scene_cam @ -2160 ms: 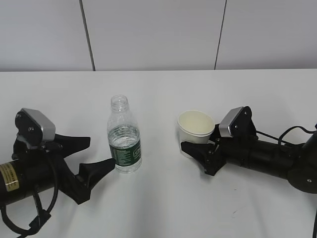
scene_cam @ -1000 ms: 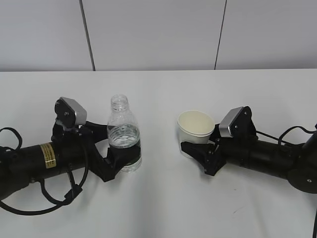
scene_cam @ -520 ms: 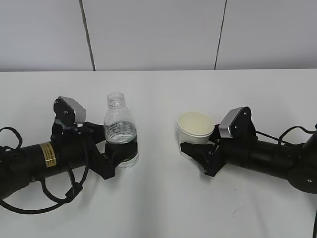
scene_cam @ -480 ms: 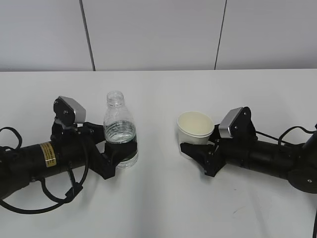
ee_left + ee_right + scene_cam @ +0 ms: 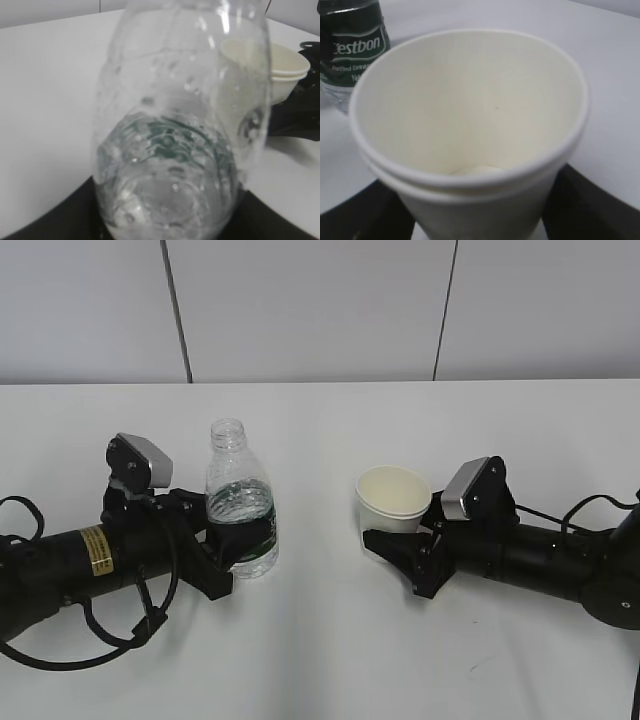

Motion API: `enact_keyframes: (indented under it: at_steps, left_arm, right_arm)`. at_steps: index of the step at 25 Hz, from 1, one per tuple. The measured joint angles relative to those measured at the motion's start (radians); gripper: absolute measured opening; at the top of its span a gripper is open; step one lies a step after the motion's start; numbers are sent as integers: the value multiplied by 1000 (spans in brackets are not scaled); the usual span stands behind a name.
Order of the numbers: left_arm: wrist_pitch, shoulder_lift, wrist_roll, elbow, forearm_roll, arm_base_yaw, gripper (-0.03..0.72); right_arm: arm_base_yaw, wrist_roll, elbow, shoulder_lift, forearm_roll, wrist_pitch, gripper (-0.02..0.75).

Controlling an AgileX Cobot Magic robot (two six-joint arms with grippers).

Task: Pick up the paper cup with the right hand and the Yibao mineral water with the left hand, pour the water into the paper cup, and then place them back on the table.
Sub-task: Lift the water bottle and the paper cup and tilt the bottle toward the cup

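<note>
Two arms share this tabletop point(image 5: 330, 660), and we read them from the left edge across. Our left hand point(image 5: 70, 565) lies low along the surface, and its tool point(image 5: 228, 540) has closed around the lower body of the Yibao mineral water point(image 5: 241, 502), the black fingers pressing the dark green label from both sides. The bottle leans a little toward the left, and we cannot tell whether its base is clear of the surface; the grip sits low, which we judge leaves the open neck free to tip over the cup. In the left wrist view the water point(image 5: 170, 200) fills only the lower part of the clear bottle. Bare white surface separates the bottle from the paper cup point(image 5: 394, 498), which stands right of the tabletop's middle, well apart from the bottle. Our right hand point(image 5: 520, 555) reaches in from the right edge, and its tool point(image 5: 397, 550) is clamped on the cup's lower wall, keeping the mouth upright and unobstructed for pouring. The right wrist view shows the cream interior, dry as far as we can see. Nothing else stands on the surface between the two, so we judge the path for bringing neck to rim is unblocked; the main risk is the uncapped bottle spilling if it tilts early.
</note>
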Motion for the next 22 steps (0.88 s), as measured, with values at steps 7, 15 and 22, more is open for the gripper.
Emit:
enact_keyframes:
  at_steps: [7,15,22]
  left_arm:
    - [4,-1,48,0,0,0,364]
    - [32,-59,126,0,-28,0,364]
    - [33,-67,290,0,-57,0,363]
  right_arm:
    - [0,75,-26,0,-123,0,523]
    - [5,150,-62,0,-258,0,522]
    - [106,154,-84,0,-302,0,522]
